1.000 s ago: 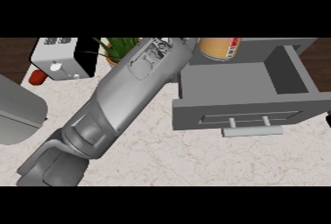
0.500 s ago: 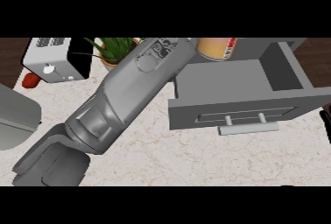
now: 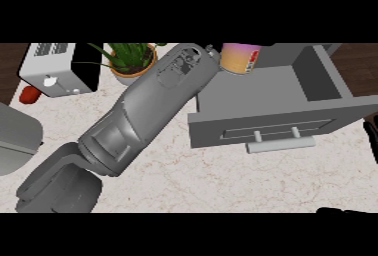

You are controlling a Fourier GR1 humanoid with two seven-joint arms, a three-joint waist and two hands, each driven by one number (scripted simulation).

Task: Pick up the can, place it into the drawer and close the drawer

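At the lower right edge of the frame a dark sliver [image 3: 347,210] shows, probably the right hand; its fingers cannot be told. The left forearm [image 3: 144,117] runs diagonally from lower left to top centre, hiding its own hand, so that grasp cannot be told either. The open drawer [image 3: 277,131] fills the upper right. The can [image 3: 240,57] hangs above its far left corner: probably light, rigid, smooth-sided, best gripped around mid-body.

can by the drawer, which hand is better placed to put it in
Left. Its grey forearm reaches diagonally across the counter to the can at the open drawer's back edge. The right hand barely shows at the lower right edge.
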